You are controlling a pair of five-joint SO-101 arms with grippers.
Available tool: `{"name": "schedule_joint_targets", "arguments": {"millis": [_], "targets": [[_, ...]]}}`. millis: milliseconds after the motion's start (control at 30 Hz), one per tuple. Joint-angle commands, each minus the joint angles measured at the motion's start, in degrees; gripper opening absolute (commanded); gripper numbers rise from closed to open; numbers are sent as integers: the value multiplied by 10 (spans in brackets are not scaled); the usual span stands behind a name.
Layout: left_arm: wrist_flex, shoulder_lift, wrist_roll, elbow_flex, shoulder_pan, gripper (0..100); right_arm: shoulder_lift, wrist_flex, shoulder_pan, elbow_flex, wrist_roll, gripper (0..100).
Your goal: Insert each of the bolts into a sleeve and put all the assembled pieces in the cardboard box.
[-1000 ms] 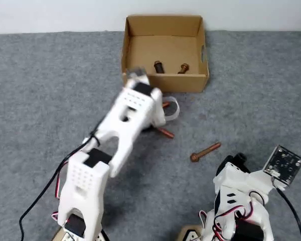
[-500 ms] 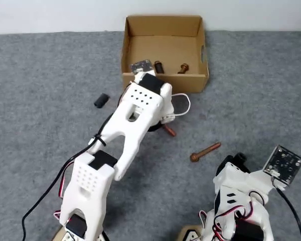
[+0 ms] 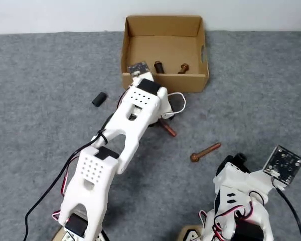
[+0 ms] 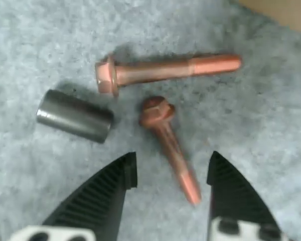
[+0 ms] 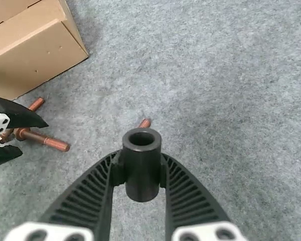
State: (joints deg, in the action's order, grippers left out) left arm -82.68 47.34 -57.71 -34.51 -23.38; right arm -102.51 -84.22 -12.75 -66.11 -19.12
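Sleeve clamped in right tool | left tool spread over bolt

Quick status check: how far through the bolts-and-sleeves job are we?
Done: two pieces lie in the cardboard box, apparently assembled. In hand: the right hand grips a black sleeve upright; the left hand is open over two bare bolts and a grey sleeve. Left: those, a third bolt and a spare sleeve on the carpet.

Sleeve upright in right gripper
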Motion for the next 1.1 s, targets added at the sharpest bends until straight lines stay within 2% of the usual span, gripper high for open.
{"name": "schedule_joint_targets", "arguments": {"millis": [0,200,433,667,833,1067], "targets": [[38,3,6,-23,18,235,-2,3,-4,3,3,8],[55,27,7,-23,40,224,-2,3,-3,3,3,8],[50,35,30,-23,28,110,-2,7,-3,2,3,8],[38,37,36,-22,10,104,-2,7,-2,2,3,8],[-7,32,46,-30,-2,115,-2,7,-2,2,3,8],[-101,37,50,-116,-14,243,-2,7,-2,2,3,8]]}}
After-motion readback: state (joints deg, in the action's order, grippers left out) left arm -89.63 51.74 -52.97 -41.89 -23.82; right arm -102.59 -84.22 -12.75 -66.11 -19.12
